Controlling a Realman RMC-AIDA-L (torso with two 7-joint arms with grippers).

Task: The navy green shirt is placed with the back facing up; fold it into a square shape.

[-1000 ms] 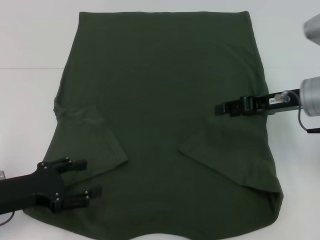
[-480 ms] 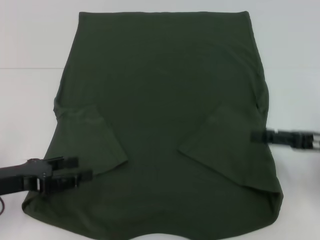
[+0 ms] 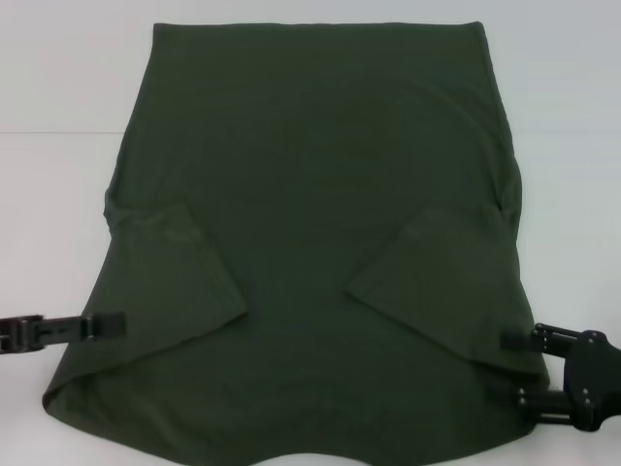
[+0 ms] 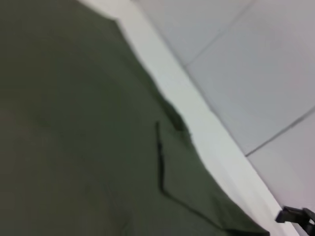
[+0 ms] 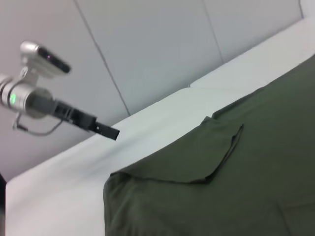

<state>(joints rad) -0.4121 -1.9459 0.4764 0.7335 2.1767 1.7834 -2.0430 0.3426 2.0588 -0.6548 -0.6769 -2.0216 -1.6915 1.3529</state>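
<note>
1. Two grippers flank the navy green shirt (image 3: 310, 243), one at each of its near corners, while the garment lies spread flat on the white table (image 3: 58, 175).
2. The shirt shows its plain back, with the straight hem at the far edge of the table and the curved collar end nearest the robot.
3. Both short sleeves are folded inward over the body: the left sleeve (image 3: 175, 277) forms a flap on the left side, and the right sleeve (image 3: 441, 282) forms a pointed flap on the right side.
4. The left gripper (image 3: 112, 325) reaches in from the left edge of the head view, its tip hovering above the folded left sleeve. It is seen edge-on, so I cannot tell whether its fingers are parted or closed.
5. The right gripper (image 3: 519, 367) sits at the shirt's near right corner with its two fingers spread apart, released, one finger (image 3: 514, 339) over the cloth edge and the other lower, just beside the corner.
6. The right wrist view shows the left gripper (image 5: 106, 131) above the table's edge, near the shirt's corner.
</note>
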